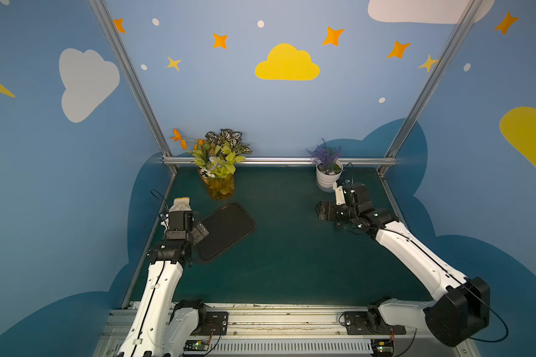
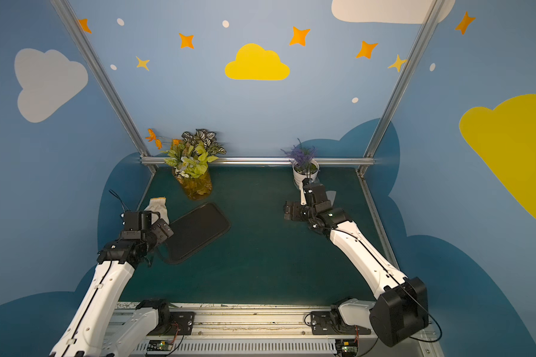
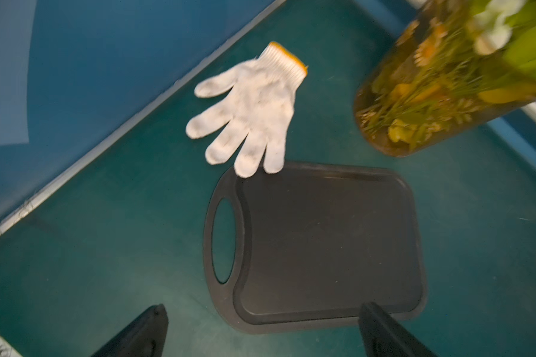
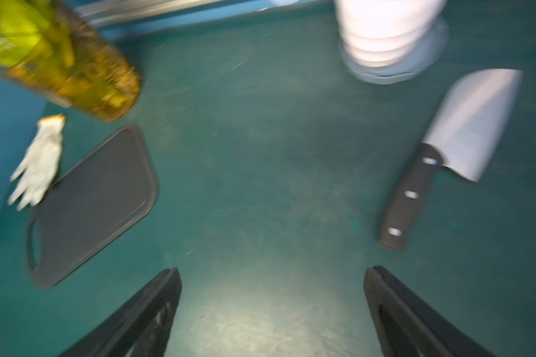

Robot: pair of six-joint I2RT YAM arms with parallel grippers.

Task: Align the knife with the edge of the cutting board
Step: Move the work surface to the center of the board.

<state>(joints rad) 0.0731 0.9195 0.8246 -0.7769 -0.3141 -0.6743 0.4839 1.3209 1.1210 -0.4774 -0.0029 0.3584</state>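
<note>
The black cutting board [image 1: 229, 228] [image 2: 198, 230] lies at an angle on the left of the green mat, oval handle hole [image 3: 223, 241] at one end. My left gripper [image 1: 199, 233] [image 3: 263, 310] hovers open over the board's handle-end corner, with nothing held. The knife, silver blade [image 4: 471, 123] and black riveted handle [image 4: 406, 197], lies flat on the mat next to the white pot, far from the board. In the top views my right arm hides most of it. My right gripper [image 1: 321, 211] [image 4: 272, 272] is open above bare mat, the knife's handle just off to one side.
A white work glove [image 3: 251, 111] [image 1: 181, 204] lies by the left rail, its fingertips on the board's edge. A glass vase of flowers [image 1: 220, 185] stands behind the board. A white pot of lavender [image 1: 328, 176] stands at the back right. Aluminium rails border the mat.
</note>
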